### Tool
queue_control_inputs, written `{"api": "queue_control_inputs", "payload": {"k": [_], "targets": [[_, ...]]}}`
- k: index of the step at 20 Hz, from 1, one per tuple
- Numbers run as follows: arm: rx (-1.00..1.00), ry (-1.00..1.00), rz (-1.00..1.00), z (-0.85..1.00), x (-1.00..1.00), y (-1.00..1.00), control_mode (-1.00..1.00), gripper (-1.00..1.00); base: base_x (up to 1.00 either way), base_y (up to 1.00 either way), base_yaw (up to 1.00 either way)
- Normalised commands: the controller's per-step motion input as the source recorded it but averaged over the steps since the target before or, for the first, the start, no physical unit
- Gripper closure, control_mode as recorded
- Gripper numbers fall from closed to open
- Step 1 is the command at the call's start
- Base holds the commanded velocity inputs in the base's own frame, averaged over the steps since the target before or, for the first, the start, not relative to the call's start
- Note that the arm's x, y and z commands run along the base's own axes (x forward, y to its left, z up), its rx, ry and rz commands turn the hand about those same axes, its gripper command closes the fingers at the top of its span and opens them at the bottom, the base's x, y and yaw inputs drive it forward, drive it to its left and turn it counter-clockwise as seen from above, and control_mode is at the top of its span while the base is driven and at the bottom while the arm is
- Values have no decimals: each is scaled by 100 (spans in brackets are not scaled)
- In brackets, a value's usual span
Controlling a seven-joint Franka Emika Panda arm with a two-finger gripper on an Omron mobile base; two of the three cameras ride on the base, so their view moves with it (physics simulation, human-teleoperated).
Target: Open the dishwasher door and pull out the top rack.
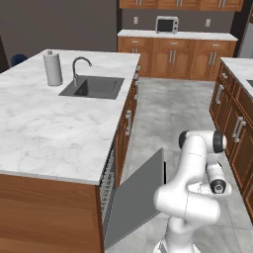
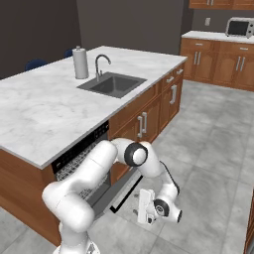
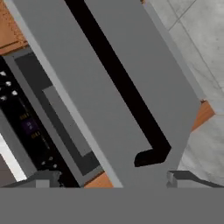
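Observation:
The dishwasher door (image 1: 136,197) hangs partly open under the island counter, tilted outward from its bottom hinge. Its long black bar handle (image 3: 118,83) runs across the door's flat front (image 3: 87,100) in the hand view. Thin wire mesh of the top rack (image 1: 106,182) shows inside the opening, still within the machine. My gripper (image 2: 145,208) hovers low in front of the door's (image 2: 101,198) outer edge, close to the handle's end. Its fingertips (image 3: 46,177) stand wide apart, so the gripper (image 3: 113,178) is open and holds nothing.
The marble island counter (image 1: 59,133) carries a sink (image 1: 94,88), a faucet and a paper towel roll (image 1: 53,68). Wooden cabinets (image 1: 232,118) line the right side across a grey tiled aisle (image 1: 168,113). A microwave (image 1: 166,24) sits on the far counter.

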Motion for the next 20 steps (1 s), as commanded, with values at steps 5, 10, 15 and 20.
{"api": "queue_control_inputs", "payload": {"k": [5,10,15,20], "targets": [[-2,-13,0,100,-49,-24,-100,-100,0,0,0],[-15,-10,0,100,-1,25,-100,-100,0,0,0],[-22,-4,0,100,0,51,-100,-100,0,0,0],[-19,0,1,100,4,66,-100,-100,0,0,0]]}}
